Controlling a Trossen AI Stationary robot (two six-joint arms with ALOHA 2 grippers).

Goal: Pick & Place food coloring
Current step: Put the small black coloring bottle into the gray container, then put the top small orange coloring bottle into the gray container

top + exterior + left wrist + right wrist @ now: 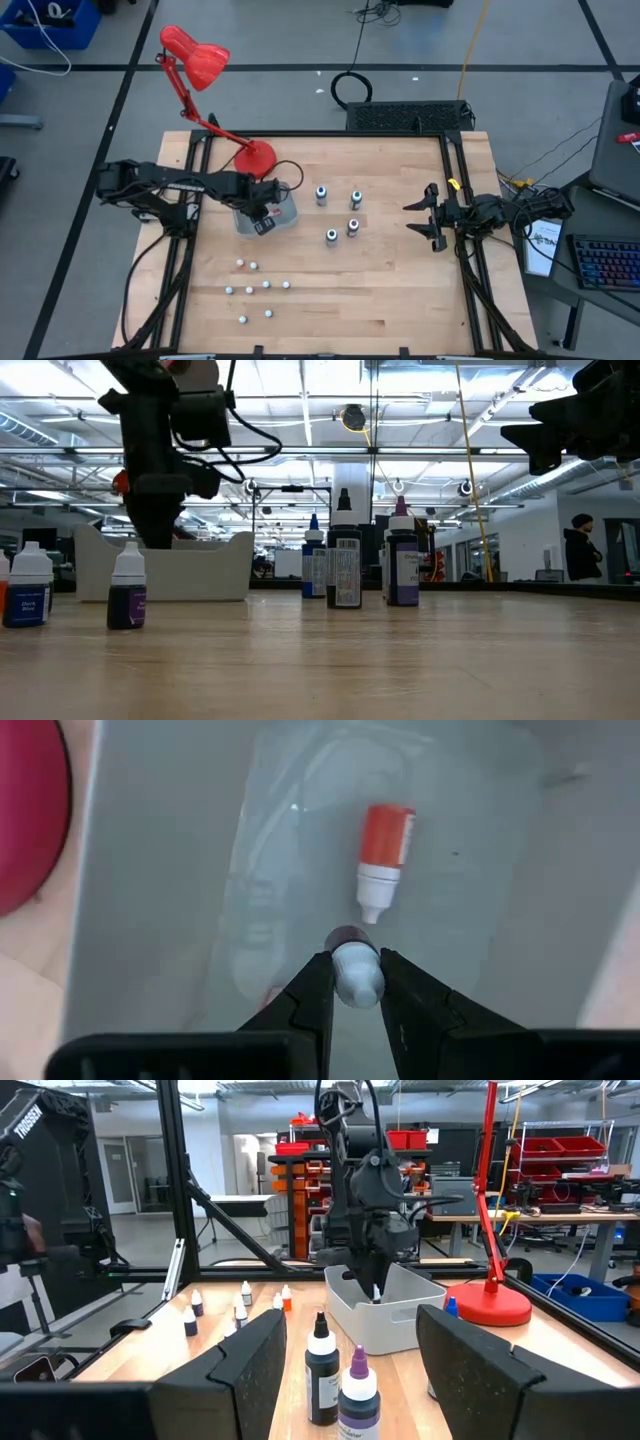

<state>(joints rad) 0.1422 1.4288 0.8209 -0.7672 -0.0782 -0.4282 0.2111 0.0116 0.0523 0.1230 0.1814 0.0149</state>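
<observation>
My left gripper [262,216] reaches down into the translucent grey tray [285,212] and is shut on a tiny food coloring bottle [355,970] with a whitish cap and a dark purple body. An orange bottle [385,850] lies on its side on the tray floor. Several tall dark bottles [353,227] stand upright at mid-table. Several tiny bottles [266,284] stand nearer the near edge. My right gripper [420,216] hovers open at the table's right, its fingers pointing toward the tall bottles [357,1390]. My left gripper pinches the tiny bottle between its two fingers [310,995] at the whitish cap end [358,982]. The fingers come from above, pointing down into the tray. The dark body end [348,936] sticks out past the fingertips toward the tray floor; whether it touches the floor I cannot tell.
A red desk lamp stands with its base [255,157] right behind the tray, its arm slanting toward the far left. Black rails [455,180] run along the table's left and right sides. Bare wood lies between the tall bottles and the near edge.
</observation>
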